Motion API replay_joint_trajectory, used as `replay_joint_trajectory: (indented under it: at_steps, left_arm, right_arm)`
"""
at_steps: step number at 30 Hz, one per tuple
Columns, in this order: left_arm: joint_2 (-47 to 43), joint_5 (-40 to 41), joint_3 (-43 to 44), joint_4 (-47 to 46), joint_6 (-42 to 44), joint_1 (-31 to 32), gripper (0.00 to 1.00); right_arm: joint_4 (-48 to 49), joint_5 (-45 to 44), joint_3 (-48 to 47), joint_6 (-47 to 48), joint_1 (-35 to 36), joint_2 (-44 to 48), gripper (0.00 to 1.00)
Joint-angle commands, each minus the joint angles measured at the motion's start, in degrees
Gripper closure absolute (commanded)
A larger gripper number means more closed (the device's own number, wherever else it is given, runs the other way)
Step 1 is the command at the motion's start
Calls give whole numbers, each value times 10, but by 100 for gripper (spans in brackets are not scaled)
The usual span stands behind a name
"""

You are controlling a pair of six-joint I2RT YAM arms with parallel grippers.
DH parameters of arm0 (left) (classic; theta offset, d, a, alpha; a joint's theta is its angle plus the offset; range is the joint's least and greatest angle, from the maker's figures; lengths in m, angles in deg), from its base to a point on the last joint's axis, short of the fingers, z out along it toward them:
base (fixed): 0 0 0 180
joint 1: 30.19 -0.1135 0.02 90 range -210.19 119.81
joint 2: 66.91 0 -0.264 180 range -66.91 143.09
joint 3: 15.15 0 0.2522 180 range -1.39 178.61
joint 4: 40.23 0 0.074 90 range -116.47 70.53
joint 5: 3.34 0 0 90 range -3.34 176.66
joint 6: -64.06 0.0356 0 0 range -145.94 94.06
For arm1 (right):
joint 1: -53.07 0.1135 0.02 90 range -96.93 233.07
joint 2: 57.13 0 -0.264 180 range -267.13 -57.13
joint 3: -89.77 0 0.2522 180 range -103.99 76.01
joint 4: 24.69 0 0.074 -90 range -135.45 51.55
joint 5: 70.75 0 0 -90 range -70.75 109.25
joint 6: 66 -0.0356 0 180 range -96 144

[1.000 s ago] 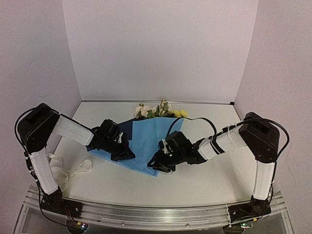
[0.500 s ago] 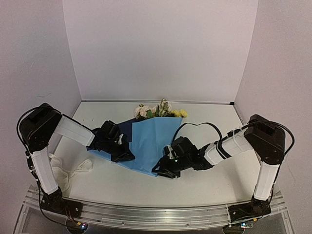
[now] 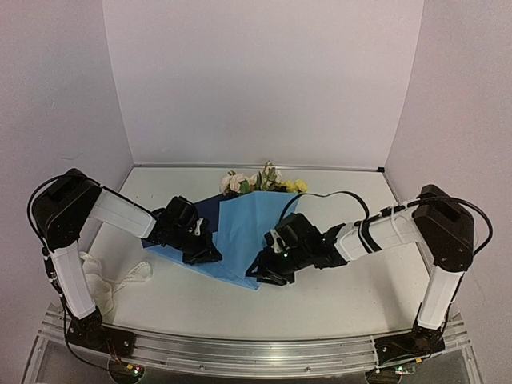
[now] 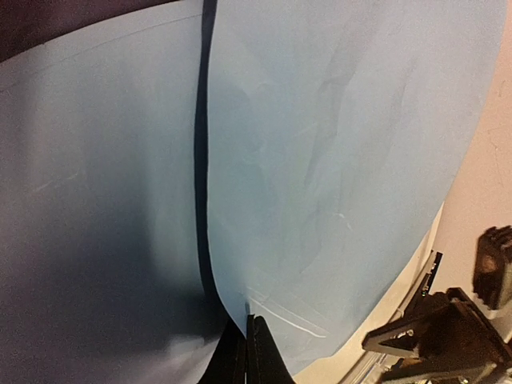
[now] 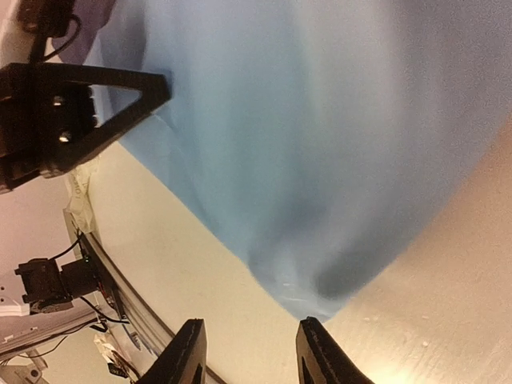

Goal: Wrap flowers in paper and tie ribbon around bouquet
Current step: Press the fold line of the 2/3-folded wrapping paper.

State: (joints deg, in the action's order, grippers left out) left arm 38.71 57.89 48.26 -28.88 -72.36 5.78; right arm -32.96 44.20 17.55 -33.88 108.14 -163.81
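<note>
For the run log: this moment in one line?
left gripper: shut on paper; right gripper: open, at paper's near corner; flowers: at far edge; ribbon: untied

Nothing written can be read in any of the views: no label, brand, number or sign. The ribbon (image 3: pixel 138 274) is too small in the top view for any print on it to be made out. The paper (image 4: pixel 336 160) shows as plain light blue in both wrist views.
</note>
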Motion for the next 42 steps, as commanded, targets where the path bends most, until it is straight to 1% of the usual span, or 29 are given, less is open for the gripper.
replay_joint_trajectory:
  at_steps: [1, 5, 7, 11, 14, 16, 20, 22, 25, 30, 33, 38, 42]
  left_arm:
    - [-24, -4, 20, 7, 12, 0, 97]
    - [-29, 7, 21, 17, 11, 0, 95]
    - [-33, 10, 17, 20, 16, -1, 94]
    - [-52, 11, 10, 25, 18, -2, 87]
    - [-76, 24, 5, 48, 24, -3, 79]
    - [-95, 28, -7, 53, 21, -6, 77]
    - [-150, 47, -49, 65, 0, -22, 70]
    - [-185, 63, -79, 75, -23, -40, 69]
    - [-251, 83, -144, 85, -67, -85, 68]
    - [-339, 138, -209, 110, -103, -112, 65]
    - [-352, 133, -241, 82, -115, -131, 62]
    - [-317, 88, -280, -40, -124, -154, 55]
    - [-289, 87, -296, -108, -133, -167, 54]
  right_arm:
    - [-61, -15, -79, 52, 3, 5, 60]
    - [-61, -5, -148, 45, 2, -72, 63]
    - [-59, -12, -163, 48, 1, -89, 63]
    - [-59, 2, -200, 48, -9, -131, 64]
    - [-59, 13, -214, 41, -12, -155, 65]
    - [-62, 14, -226, 40, -12, -169, 66]
    - [-80, 9, -242, 37, -12, -188, 68]
    - [-88, 6, -245, 35, -12, -192, 69]
    - [-106, -1, -254, 34, -12, -196, 71]
    - [-121, -5, -266, 43, -12, -191, 71]
    - [-154, -7, -293, 66, -12, -192, 71]
    - [-191, -11, -332, 114, -12, -200, 71]
    - [-239, -15, -392, 151, -12, -230, 70]
